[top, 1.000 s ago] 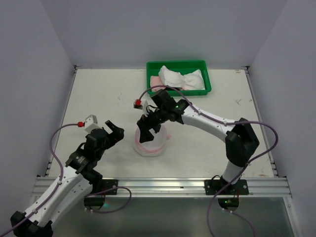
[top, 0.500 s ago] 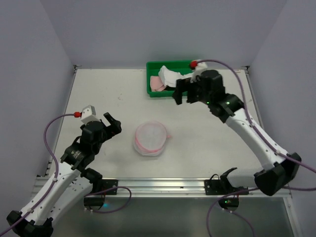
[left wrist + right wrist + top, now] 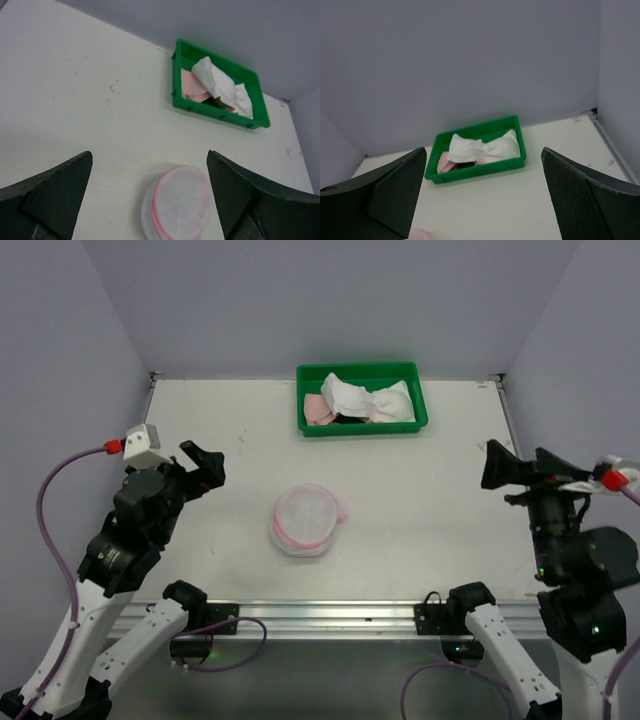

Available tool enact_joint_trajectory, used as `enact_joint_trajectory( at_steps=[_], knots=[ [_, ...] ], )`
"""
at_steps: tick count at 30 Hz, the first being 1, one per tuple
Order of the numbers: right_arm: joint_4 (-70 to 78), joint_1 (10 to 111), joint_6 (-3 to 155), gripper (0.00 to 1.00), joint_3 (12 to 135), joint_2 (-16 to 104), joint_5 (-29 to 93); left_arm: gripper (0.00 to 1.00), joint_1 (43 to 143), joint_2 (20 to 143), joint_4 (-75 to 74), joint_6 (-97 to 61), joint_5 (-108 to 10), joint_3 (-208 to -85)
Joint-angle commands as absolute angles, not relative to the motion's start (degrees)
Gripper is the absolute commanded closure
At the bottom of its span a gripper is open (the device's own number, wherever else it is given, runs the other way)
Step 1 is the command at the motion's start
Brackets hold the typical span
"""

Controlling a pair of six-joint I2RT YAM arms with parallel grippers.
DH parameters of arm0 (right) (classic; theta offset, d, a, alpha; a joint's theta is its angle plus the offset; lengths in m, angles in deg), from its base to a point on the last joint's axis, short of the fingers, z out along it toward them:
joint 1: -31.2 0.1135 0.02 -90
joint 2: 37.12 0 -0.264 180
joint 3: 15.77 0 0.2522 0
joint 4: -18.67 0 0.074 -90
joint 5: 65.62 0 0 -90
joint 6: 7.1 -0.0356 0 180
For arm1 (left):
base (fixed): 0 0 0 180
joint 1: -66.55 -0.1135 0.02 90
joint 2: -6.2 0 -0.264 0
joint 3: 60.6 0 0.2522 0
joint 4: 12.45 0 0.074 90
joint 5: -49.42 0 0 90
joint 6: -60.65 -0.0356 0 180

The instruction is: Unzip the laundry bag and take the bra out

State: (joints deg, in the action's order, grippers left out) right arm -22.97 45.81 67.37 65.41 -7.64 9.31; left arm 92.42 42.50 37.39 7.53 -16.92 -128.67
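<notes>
From above, near the middle of the bench (image 3: 220, 420), the laundry bag (image 3: 306, 521) sits flat side up, its pink zipper trim circling the rim. I cannot tell whether the zip is open. The bra (image 3: 366, 400) lies in the green tray (image 3: 362, 369) at the far edge, its long axis running left to right along the tray's length. The left hand (image 3: 200, 468) hangs raised over the left side of the bench with its jaws spread and nothing between them. The bag lies ahead of it and off to its right. The right hand (image 3: 521, 472) is up at the right edge, also spread and empty, and is well apart from both bag and tray. Of the two, the left hand looks nearer the bag. In the left wrist view, the two dark fingers (image 3: 55, 185) stand wide at the lower corners. The bag shows low between them, closer to the right finger, and the tray with the bra is further ahead and to the right. In the right wrist view, the fingers (image 3: 395, 192) frame the tray across bare bench, and the bra stretches crosswise in it, white over pale pink. A faint pink sliver at the bottom edge beside the left finger may be the bag's rim, but it is too little to say. With the bra already in the tray and outside the mesh, the removal looks done. Any further reach for the bag would fall most naturally to the left arm.
</notes>
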Motion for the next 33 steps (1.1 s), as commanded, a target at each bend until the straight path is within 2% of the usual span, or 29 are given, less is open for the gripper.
enact_joint_trajectory(
  at_steps=[1,5,13,21,33],
  knots=[
    [-23.0,45.7,70.6,0.01,65.6,-13.0,5.9,0.00,92.0,37.9,40.9,1.8,-15.4,-136.7],
    [-23.1,45.7,72.9,0.01,67.2,-19.4,7.0,0.00,92.1,34.0,45.1,-1.2,-12.5,-141.4],
    [-23.5,45.7,76.0,0.01,64.4,-26.2,8.5,0.00,92.3,26.2,48.9,-1.8,-9.3,-142.5],
    [-23.6,45.7,75.8,0.01,61.7,-27.6,11.5,0.00,92.8,22.1,50.8,1.2,-7.8,-139.5],
    [-24.3,45.7,75.6,0.01,61.3,-28.2,12.9,0.00,93.7,23.3,49.3,2.9,-10.0,-136.7]
  ],
)
